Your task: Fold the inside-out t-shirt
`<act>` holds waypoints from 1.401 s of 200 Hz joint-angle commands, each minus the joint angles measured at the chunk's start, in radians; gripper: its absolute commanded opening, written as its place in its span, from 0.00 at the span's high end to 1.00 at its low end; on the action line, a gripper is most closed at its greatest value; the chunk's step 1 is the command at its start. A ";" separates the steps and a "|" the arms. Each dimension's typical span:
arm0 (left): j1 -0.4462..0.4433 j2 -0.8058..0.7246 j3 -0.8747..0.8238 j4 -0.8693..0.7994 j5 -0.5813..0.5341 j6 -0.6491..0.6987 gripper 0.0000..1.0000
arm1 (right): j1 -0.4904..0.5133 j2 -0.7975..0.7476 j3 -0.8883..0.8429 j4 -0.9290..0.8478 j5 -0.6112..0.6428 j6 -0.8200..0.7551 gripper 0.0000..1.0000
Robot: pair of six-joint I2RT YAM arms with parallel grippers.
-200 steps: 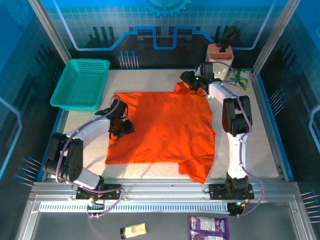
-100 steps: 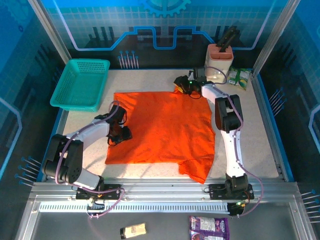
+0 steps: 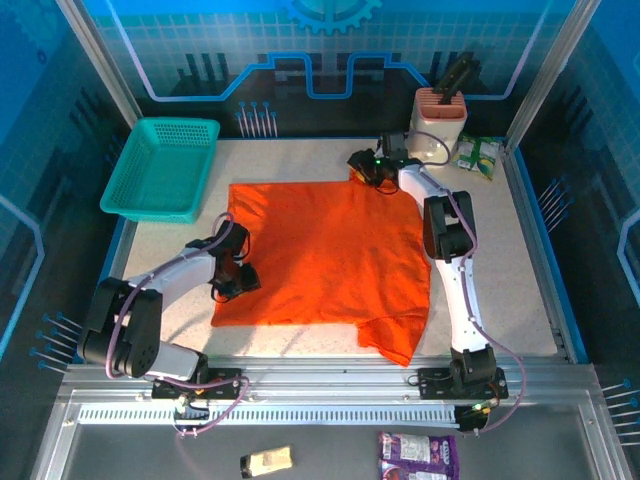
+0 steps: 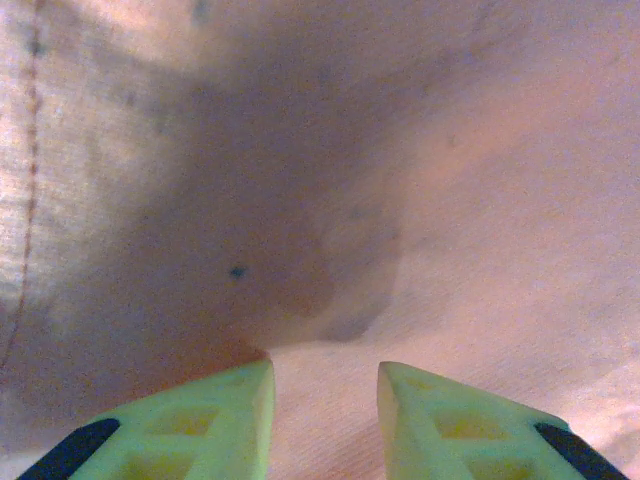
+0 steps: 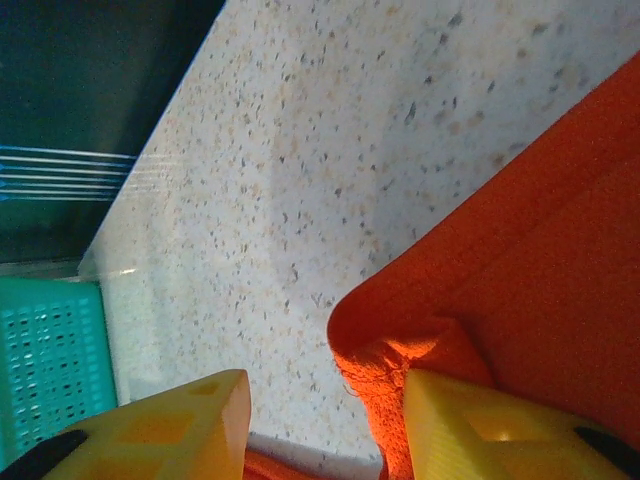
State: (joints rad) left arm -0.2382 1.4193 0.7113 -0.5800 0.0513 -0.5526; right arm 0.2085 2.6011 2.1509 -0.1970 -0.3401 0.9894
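Note:
The orange t-shirt [image 3: 330, 250] lies spread flat across the middle of the table, one sleeve hanging toward the near edge. My left gripper [image 3: 232, 280] rests on its left edge. In the left wrist view pale cloth [image 4: 420, 200] is all around, and a raised ridge of it lies ahead of the parted green fingers [image 4: 210, 415] of the left gripper [image 4: 325, 380]. My right gripper [image 3: 363, 167] is at the shirt's far right sleeve corner. There the right gripper [image 5: 325, 400] stands open over bare table, and the sleeve's rolled edge [image 5: 390, 360] lies against the inside of the right-hand finger [image 5: 470, 420].
A teal mesh basket [image 3: 160, 168] sits at the far left, its corner [image 5: 40, 370] near the left gripper. A white and salmon utensil holder [image 3: 440, 120] and a green packet [image 3: 478, 155] stand at the far right. Speckled table [image 3: 520, 280] lies right of the shirt.
The left gripper has slid toward the near left, to the shirt's left edge. The right gripper has shifted a little left at the far sleeve, its elbow swinging left with it.

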 commanded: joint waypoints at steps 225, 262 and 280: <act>0.094 -0.136 0.014 -0.118 0.041 -0.007 0.76 | -0.054 -1.113 -1.147 -0.454 0.050 -0.435 0.51; 0.010 -0.190 0.037 -0.083 0.105 -0.062 0.76 | 0.057 -1.344 -1.333 -0.584 0.141 -0.370 0.52; -0.062 -0.178 0.078 -0.063 0.141 -0.096 0.76 | 0.146 -1.434 -1.380 -0.641 0.161 -0.309 0.54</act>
State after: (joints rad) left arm -0.2272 1.2518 0.7326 -0.6609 0.1177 -0.5888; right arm 0.2634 1.2663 0.8234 -0.7250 -0.2333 0.6086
